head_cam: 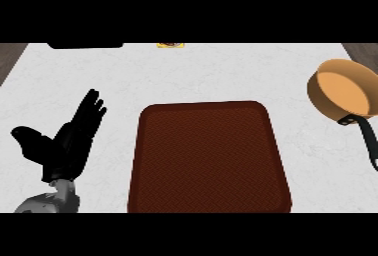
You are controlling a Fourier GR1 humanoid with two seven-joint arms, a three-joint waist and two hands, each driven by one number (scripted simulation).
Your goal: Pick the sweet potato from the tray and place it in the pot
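A dark brown tray [208, 157] lies in the middle of the white counter, and nothing shows on it. No sweet potato is visible anywhere. An orange pot [342, 90] with a black handle [367, 140] stands at the right edge, tilted toward me in the view; its inside looks bare. My left hand [65, 140] rests open at the left of the tray, fingers pointing up and thumb spread to the left, holding nothing. My right hand does not show.
A black object [85, 45] sits at the counter's far edge on the left. A small yellow item [170, 45] lies at the far edge near the middle. Darker floor shows past the counter's far corners.
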